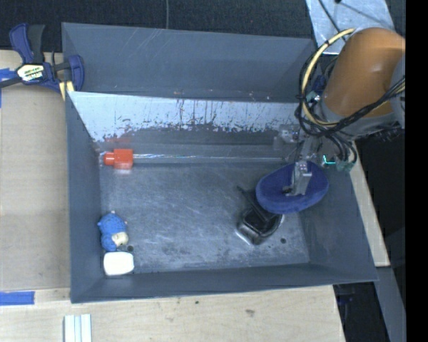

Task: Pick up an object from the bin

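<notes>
The gripper (pixel 299 180) sits on top of a dark blue disc (pixel 289 199) near the bin's (pixel 200 55) right wall, about midway between its far and near walls; whether it is open or clamped on the disc I cannot tell. To do this well, I judge it should bite the rim squarely and rise straight, clear of the small black-and-silver block (pixel 257 226) at the disc's near edge. The disc looks flat, round, thin and slightly tilted, so it could slip

Dark blue round disc (pixel 279 199), tilted, near the bin's (pixel 200 63) right wall.
</notes>
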`<state>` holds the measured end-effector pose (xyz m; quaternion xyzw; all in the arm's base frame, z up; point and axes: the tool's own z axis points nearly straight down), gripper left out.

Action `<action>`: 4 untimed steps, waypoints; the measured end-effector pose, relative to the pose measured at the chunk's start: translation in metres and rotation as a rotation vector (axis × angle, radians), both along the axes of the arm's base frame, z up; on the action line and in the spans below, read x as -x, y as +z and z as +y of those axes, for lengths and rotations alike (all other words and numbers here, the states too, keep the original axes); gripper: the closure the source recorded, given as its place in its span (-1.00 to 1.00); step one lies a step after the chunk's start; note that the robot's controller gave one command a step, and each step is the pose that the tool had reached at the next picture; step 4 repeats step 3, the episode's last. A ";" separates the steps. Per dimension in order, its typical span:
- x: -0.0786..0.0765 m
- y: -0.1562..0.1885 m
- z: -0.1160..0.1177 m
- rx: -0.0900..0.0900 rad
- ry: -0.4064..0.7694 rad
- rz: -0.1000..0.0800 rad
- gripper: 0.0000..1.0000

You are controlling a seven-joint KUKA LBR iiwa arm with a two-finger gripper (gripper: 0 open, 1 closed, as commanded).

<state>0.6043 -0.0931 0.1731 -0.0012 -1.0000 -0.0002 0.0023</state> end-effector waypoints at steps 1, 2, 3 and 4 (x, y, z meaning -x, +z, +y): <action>0.034 -0.074 -0.013 0.005 0.363 -0.023 -1.00; 0.034 -0.075 -0.014 0.005 0.365 -0.018 1.00; 0.075 0.050 0.041 0.001 0.400 -0.015 1.00; 0.075 0.050 0.041 0.001 0.400 -0.015 1.00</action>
